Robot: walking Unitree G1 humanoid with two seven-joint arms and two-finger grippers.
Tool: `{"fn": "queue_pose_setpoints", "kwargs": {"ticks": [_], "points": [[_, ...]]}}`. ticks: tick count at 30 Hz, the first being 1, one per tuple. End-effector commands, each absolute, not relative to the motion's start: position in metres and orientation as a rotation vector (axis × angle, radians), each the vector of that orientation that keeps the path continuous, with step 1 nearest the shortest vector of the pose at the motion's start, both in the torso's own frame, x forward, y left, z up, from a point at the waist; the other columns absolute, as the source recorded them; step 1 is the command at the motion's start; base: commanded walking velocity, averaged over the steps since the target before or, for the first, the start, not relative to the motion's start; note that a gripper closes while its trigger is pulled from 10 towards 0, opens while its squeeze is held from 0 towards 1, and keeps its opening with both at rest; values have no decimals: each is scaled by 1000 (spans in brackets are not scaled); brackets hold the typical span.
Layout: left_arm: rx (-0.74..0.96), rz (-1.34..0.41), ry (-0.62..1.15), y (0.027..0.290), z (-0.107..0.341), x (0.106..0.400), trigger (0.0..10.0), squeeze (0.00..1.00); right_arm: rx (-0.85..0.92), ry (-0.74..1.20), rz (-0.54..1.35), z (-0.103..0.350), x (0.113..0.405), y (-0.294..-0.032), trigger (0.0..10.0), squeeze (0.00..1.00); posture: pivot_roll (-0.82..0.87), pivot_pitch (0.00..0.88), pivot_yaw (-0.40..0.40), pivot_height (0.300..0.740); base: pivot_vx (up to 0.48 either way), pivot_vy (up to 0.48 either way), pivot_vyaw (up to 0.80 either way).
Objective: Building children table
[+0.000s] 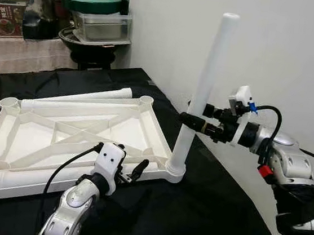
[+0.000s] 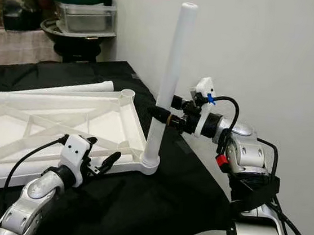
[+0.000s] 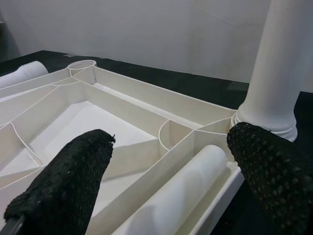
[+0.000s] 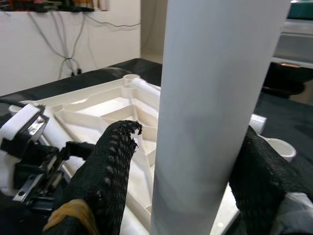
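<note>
- Black cloth [image 1: 191, 212] covers the tabletop, and the white plastic table frame [image 1: 70, 136] lies flat on it, ribbed underside up.
- Nearest the camera, the left tool [image 1: 133, 174] sits at the frame's near edge, its two black fingers [image 3: 63, 181] spread apart and holding nothing; the near edge rail shows between them in the left wrist view.
- A loose white leg tube [image 1: 19, 178] lies along that near edge, inside the frame, just beside the left tool.
- At the frame's near right corner, an upright white leg [image 1: 206, 83] stands in its round socket [image 1: 175, 169], leaning slightly.
- The right tool [image 1: 190, 121] reaches in from the right and has its fingers open around this upright leg about halfway up, one finger on each side of the tube, as the right wrist view shows.
- Another loose white tube [image 1: 77, 98] lies along the frame's far edge, touching it.
- Empty round sockets [image 1: 146, 100] sit at the frame's other corners.
- A plain white wall [image 1: 278, 46] rises to the right, behind the upright leg.
- Farthest back, at the left, a green lidded pot [image 1: 92, 1] sits on a clear plastic container, stacked on a dark round stand [image 1: 91, 50].
</note>
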State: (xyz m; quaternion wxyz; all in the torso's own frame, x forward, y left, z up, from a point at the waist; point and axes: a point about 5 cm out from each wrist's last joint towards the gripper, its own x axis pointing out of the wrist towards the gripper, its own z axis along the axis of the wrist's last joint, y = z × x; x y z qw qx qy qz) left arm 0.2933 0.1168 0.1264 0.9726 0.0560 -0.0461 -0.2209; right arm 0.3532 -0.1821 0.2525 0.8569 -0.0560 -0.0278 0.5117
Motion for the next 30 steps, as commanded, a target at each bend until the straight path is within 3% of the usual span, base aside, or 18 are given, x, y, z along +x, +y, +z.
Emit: {"fn": "queue_pose_setpoints", "kwargs": {"ticks": [1,2,8,9,10,13,17,18,21,22,23,24,25,27,29,30], "points": [[124,-445,-83,119,124,291,10000,0,-126,-40,1133,247,353,-173,8941,0,67,0,-72,740,0,0,0],[123,-444,-83,119,124,291,10000,0,-129,-40,1129,247,354,-173,10000,0,66,0,-74,740,0,0,0],[120,-445,-84,117,124,291,10000,0,-115,-47,1120,248,358,-174,10000,0,63,0,-74,740,0,0,0],[119,-446,-84,117,124,291,10000,0,-105,-48,1088,248,361,-174,3020,0,63,0,-74,740,0,0,0],[117,-448,-84,116,124,291,10000,0,-92,-38,1026,247,366,-175,0,0,60,0,-74,740,0,0,0],[117,-449,-83,115,123,290,10000,0,-97,-41,937,247,372,-178,0,0,59,0,-74,740,0,0,0],[119,-445,-80,118,123,290,10000,0,-101,51,602,239,389,-187,0,0,57,0,-75,740,0,0,0],[119,-445,-80,118,123,290,10000,0,-101,51,602,239,389,-187,0,0,57,0,-75,740,0,0,0],[119,-442,-81,118,123,289,10000,0,0,18,146,237,395,-203,0,0,61,0,-81,740,0,0,0],[119,-442,-81,118,123,289,10000,0,0,18,146,237,395,-203,0,0,61,0,-81,740,0,0,0],[118,-440,-81,118,123,289,10000,0,106,13,-25,231,386,-201,0,0,62,0,-81,740,0,0,0],[118,-440,-81,118,123,289,10000,0,106,13,-25,231,386,-201,0,0,62,0,-81,740,0,0,0],[117,-440,-80,118,123,289,10000,0,136,21,-44,227,379,-196,0,0,62,0,-81,740,0,0,0],[119,-445,-76,117,122,288,10000,0,145,64,59,214,350,-145,0,0,55,0,-68,740,0,0,0],[121,-450,-74,117,122,289,10000,0,163,86,158,210,330,-112,0,0,50,0,-62,740,0,0,0],[121,-450,-74,117,122,289,10000,0,163,86,158,210,330,-112,0,0,50,0,-62,740,0,0,0]]}}
